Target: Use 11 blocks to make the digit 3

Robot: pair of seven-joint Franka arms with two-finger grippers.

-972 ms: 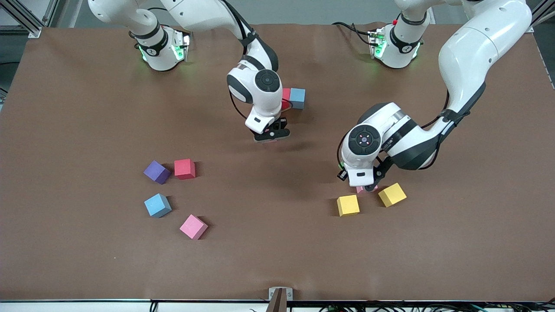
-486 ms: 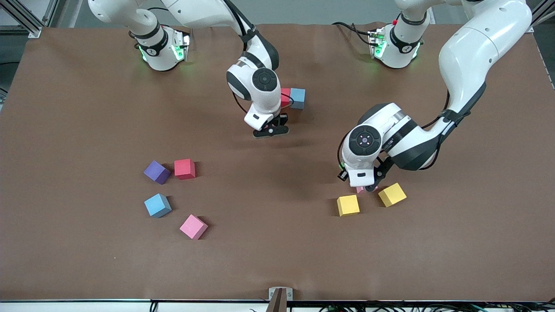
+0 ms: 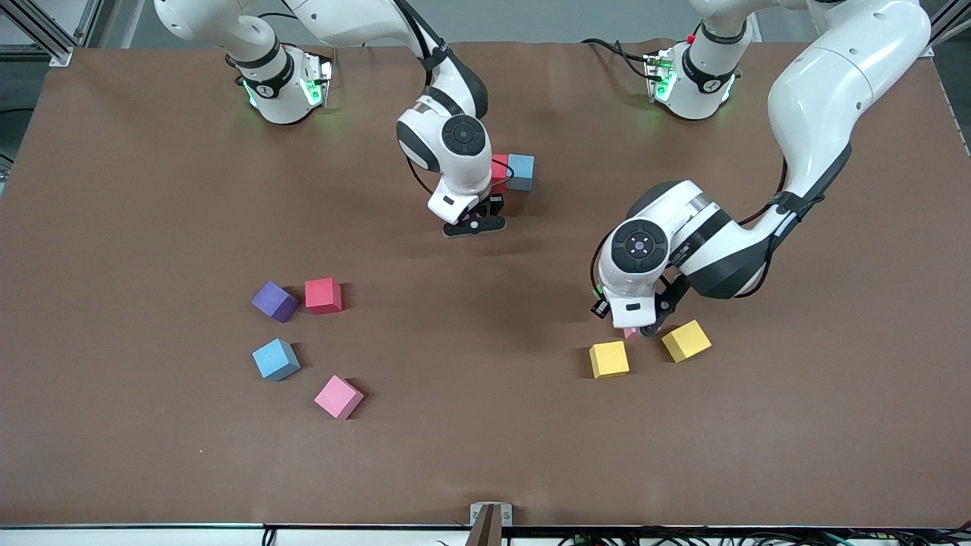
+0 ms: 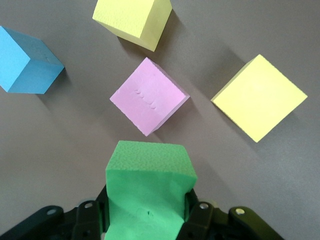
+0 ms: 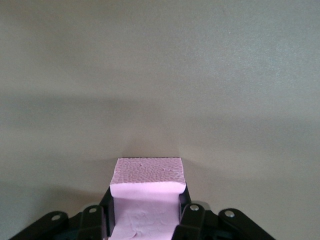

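Front view shows you both grippers clamped: left gripper [image 3: 642, 327] on a green block [image 4: 150, 192], right gripper [image 3: 475, 226] on a pink block [image 5: 146, 197].

The left claw [image 4: 147, 220] clamps a green block [image 4: 149, 195] above a pink block [image 4: 149, 102].

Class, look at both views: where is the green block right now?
The green block is held in the left gripper, over a pink block lying beside two yellow blocks, toward the left arm's end of the table.
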